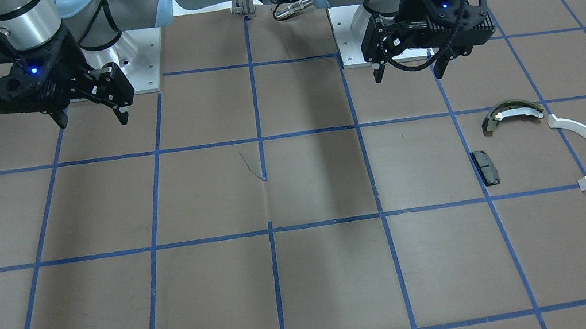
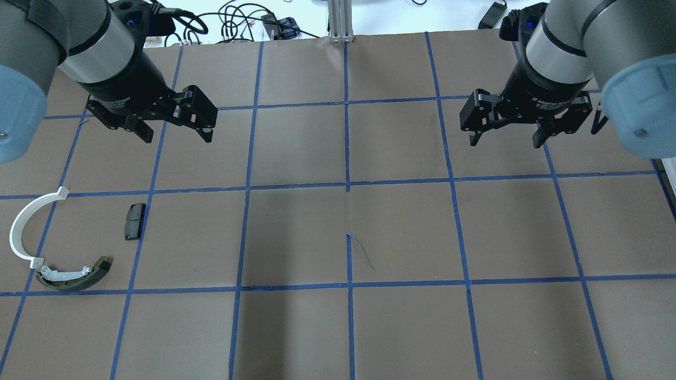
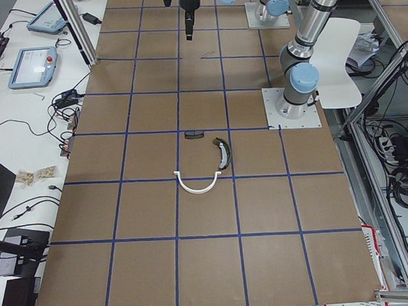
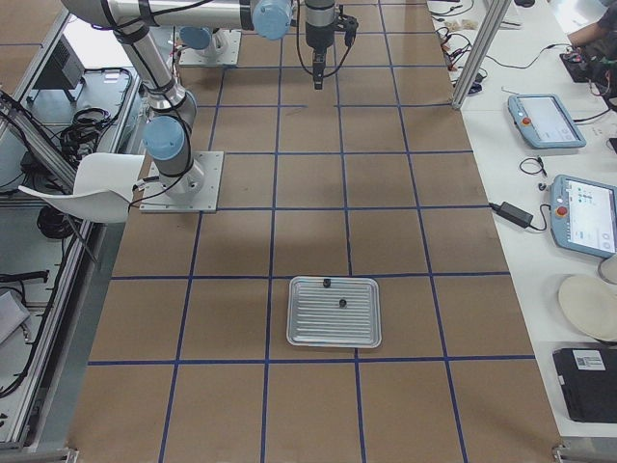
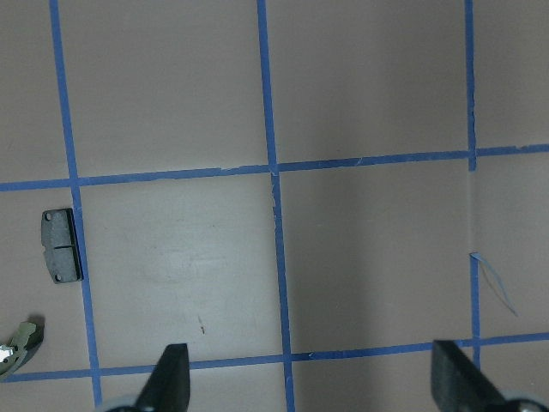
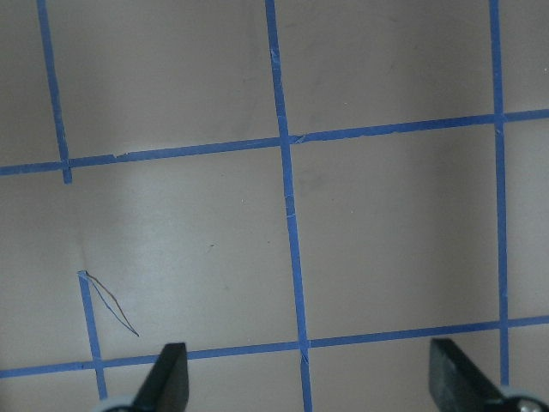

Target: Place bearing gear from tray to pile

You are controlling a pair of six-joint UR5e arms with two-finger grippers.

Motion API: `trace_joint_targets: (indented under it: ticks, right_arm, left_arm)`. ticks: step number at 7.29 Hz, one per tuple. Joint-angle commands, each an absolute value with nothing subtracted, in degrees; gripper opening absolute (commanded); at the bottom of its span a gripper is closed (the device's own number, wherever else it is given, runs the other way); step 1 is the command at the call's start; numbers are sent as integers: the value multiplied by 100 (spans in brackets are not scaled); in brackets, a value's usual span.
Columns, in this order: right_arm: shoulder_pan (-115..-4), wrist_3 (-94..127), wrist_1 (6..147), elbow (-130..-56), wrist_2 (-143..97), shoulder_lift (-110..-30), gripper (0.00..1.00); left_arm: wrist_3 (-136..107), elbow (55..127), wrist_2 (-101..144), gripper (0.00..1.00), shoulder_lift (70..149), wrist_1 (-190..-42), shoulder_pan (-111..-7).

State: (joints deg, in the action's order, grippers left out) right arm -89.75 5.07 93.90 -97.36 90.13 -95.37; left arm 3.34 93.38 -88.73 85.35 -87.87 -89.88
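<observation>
Brown-paper table (image 2: 401, 232) with blue tape squares, both arms up near their bases. Left gripper (image 2: 178, 138) and right gripper (image 2: 505, 142) hang with fingers spread wide, nothing in either.

Tray (image 4: 318, 328) sits at the far right end with two tiny dark bits on it. I'm guessing one's the gear (image 4: 343, 303), too small to be sure. Pile (image 1: 512, 113) is way over on the left: arc (image 2: 14, 232), shoe (image 2: 74, 279), pad (image 2: 134, 221).

My worries are grabbing the wrong bit, a part that small squirting out of the fingers on that ribbed tray, and the long carry across. A sloppy drop could also knock the arc.
</observation>
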Motion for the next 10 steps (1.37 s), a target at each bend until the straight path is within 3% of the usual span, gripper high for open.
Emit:
trace_joint_targets:
  ticks: [1,7,10]
  right_arm:
    - [-8982,492,9387,-9747,9000,-9536,100]
    - [-8860,571,9492,-9756,9079,-9432,100]
    - [-7704,449,9597,-9756,9062,-9290,100]
  left_arm:
    - [343,9395,-8895,100,8490,-8789,-8991]
    - [413,9422,-8894,100,8516,-8780,-9000]
    - [422,9422,-8886,100,8534,-8763,-8991]
